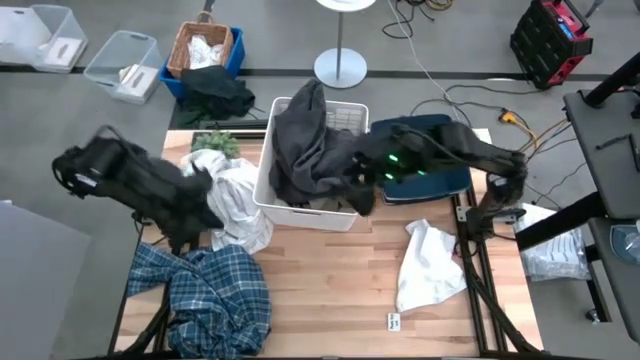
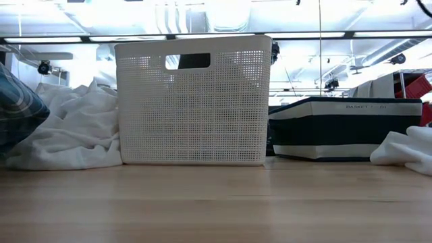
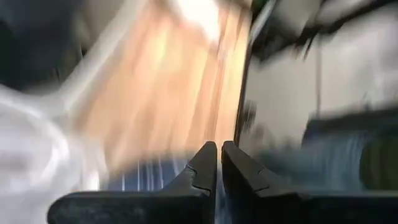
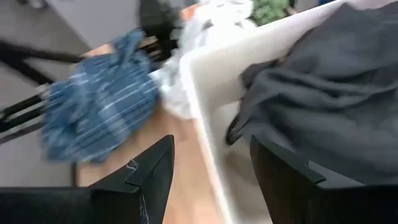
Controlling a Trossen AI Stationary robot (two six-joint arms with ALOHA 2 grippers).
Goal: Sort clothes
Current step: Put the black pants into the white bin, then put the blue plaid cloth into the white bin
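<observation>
A blue-and-white plaid shirt (image 1: 215, 295) lies crumpled on the table at the near left. A white garment (image 1: 238, 205) is heaped against the left wall of a white mesh basket (image 1: 300, 212). A dark grey garment (image 1: 305, 150) fills the basket and hangs over its rim. Another white garment (image 1: 430, 265) lies on the table at the near right. My left gripper (image 1: 183, 238) is shut, between the white heap and the plaid shirt (image 3: 149, 177). My right gripper (image 4: 211, 168) is open at the basket's near right corner (image 1: 360, 195), with the grey garment (image 4: 323, 93) just ahead. My left gripper is shut high over the plaid shirt's far edge. The wrist view is blurred, but the fingers are clear of the cloth.
A navy-and-white striped basket (image 1: 430, 175) stands right of the white basket, under my right arm. A small green plant (image 1: 215, 140) sits at the far left of the table. Bare wood lies at the near middle (image 1: 330, 290). Bins and a basket stand on the floor beyond the table.
</observation>
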